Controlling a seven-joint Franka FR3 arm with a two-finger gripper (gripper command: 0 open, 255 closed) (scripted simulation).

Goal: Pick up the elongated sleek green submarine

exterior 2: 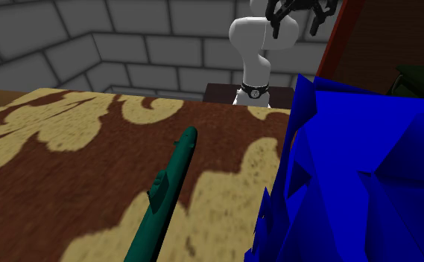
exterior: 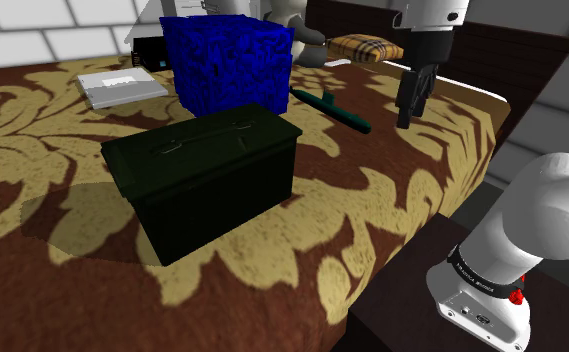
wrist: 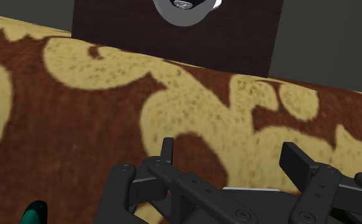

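The green submarine (exterior: 330, 108) is long and thin and lies flat on the brown and tan patterned surface (exterior: 392, 190), just beside the blue block. In the second exterior view the submarine (exterior 2: 169, 186) runs lengthwise along that block's side. My gripper (exterior: 409, 105) hangs above the surface, off to the shoulder view's right of the submarine and not touching it. In the wrist view its fingers (wrist: 167, 151) stand apart, so the gripper (wrist: 230, 156) is open with only the patterned surface between them. One end of the submarine (wrist: 33, 213) peeks in beside the hand.
A big blue block (exterior: 227, 60) stands close beside the submarine. A dark green case (exterior: 204, 175) sits nearer the front. A plaid cushion (exterior: 365, 47) and a white book (exterior: 120, 88) lie at the back. The dark stand (wrist: 173, 32) adjoins the surface's edge.
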